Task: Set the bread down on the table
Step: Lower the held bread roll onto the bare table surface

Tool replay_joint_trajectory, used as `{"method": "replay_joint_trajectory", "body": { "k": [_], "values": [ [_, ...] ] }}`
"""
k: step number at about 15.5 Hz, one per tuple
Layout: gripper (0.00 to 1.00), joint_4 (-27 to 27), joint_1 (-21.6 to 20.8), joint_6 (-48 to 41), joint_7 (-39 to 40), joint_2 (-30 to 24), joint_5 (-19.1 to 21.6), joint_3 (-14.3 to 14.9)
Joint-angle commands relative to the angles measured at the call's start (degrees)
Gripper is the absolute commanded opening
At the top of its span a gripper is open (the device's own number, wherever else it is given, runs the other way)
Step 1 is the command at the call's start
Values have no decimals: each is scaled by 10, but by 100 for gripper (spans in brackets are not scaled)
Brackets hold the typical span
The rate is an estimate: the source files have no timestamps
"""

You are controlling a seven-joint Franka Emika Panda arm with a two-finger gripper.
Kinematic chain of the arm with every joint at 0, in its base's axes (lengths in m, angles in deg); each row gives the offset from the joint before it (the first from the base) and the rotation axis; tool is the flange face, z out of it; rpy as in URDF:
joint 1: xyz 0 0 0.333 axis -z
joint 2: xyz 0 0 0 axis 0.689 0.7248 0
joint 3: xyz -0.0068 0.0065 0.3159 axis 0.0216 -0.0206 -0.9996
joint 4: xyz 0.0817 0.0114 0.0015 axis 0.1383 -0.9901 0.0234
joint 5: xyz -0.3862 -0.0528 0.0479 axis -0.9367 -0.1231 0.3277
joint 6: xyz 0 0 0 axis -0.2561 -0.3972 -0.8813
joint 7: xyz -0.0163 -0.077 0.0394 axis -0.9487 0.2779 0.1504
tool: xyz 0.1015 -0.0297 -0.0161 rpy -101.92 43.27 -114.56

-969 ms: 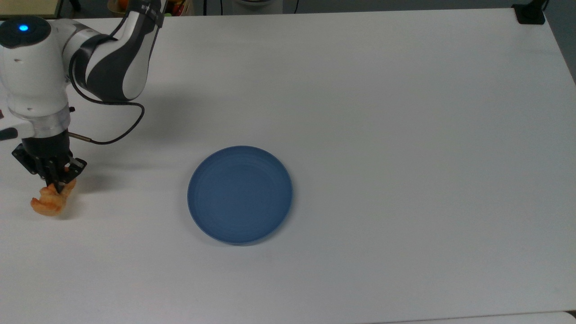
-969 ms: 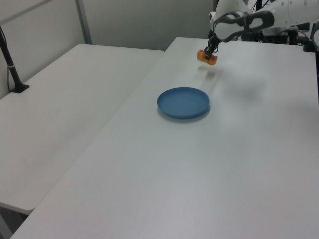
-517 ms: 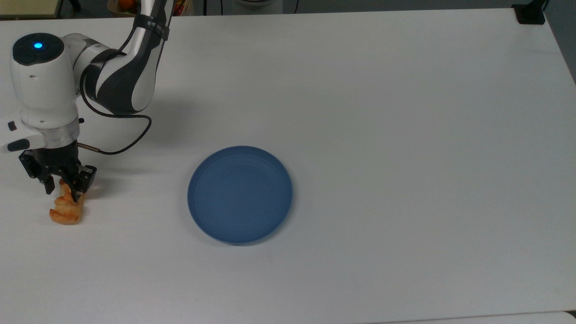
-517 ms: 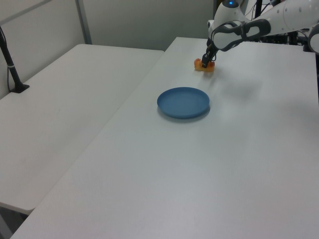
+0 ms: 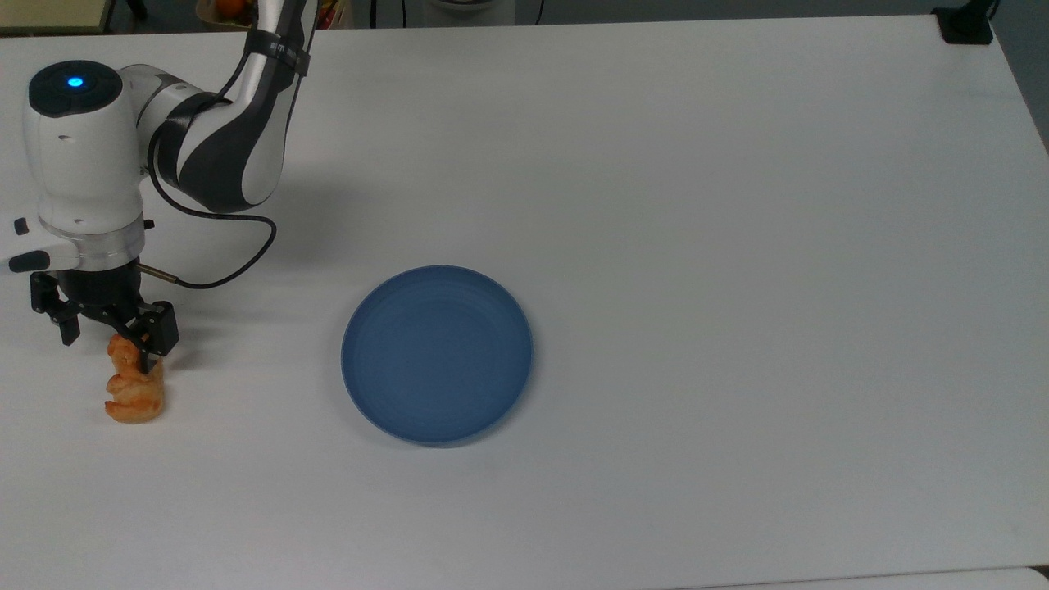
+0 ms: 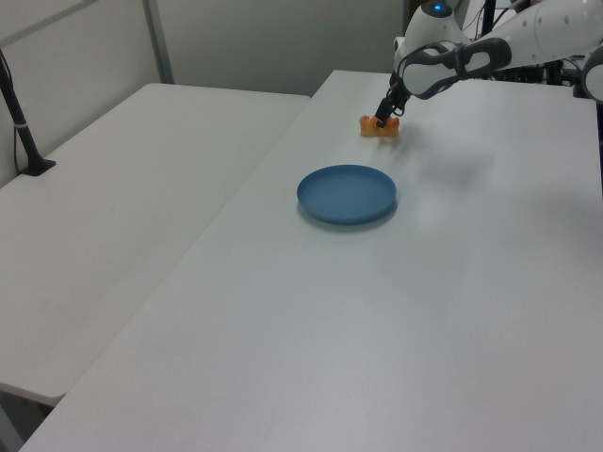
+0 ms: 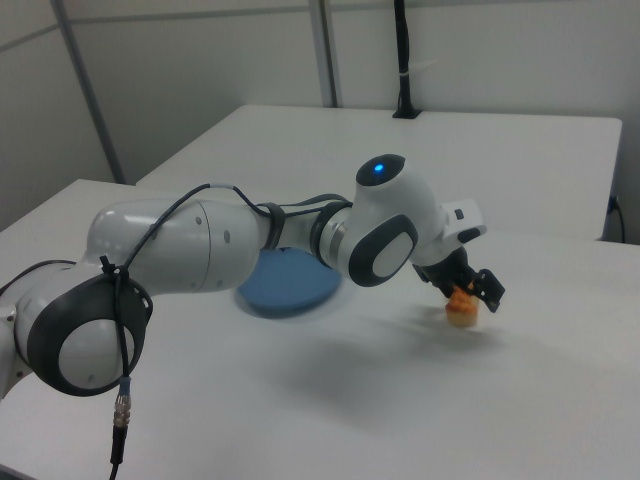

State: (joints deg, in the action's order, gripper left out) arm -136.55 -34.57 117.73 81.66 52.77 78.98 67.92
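While the bread lies on the tabletop, your jaws stand spread apart above it.
You see the pastry near the top view's left edge, well apart from the blue plate; one finger sits just beside its upper end.

Your top view hangs overhead, looking straight down on the large plain white tabletop. Your left view stands off one table end, raised, looking along it toward the white-and-grey robot arm at the far end. Your right view sits close behind the arm, facing outward. All three share the round blue plate.
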Motion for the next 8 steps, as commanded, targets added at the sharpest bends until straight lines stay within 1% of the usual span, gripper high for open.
{"method": "replay_joint_trajectory", "body": {
  "k": [1, 3, 5, 6, 7, 8],
  "values": [
    [100, -36, -6, 12, -7, -40, 6, 1],
    [100, -65, -6, 7, -12, -86, 8, -7],
    [100, -101, -6, -5, -47, -142, 3, -31],
    [100, -122, -5, -26, -61, -172, -3, -40],
    [100, -141, -5, -72, -79, -217, -22, -54],
    [100, -149, -5, -114, -92, -245, -37, -65]
  ]
}}
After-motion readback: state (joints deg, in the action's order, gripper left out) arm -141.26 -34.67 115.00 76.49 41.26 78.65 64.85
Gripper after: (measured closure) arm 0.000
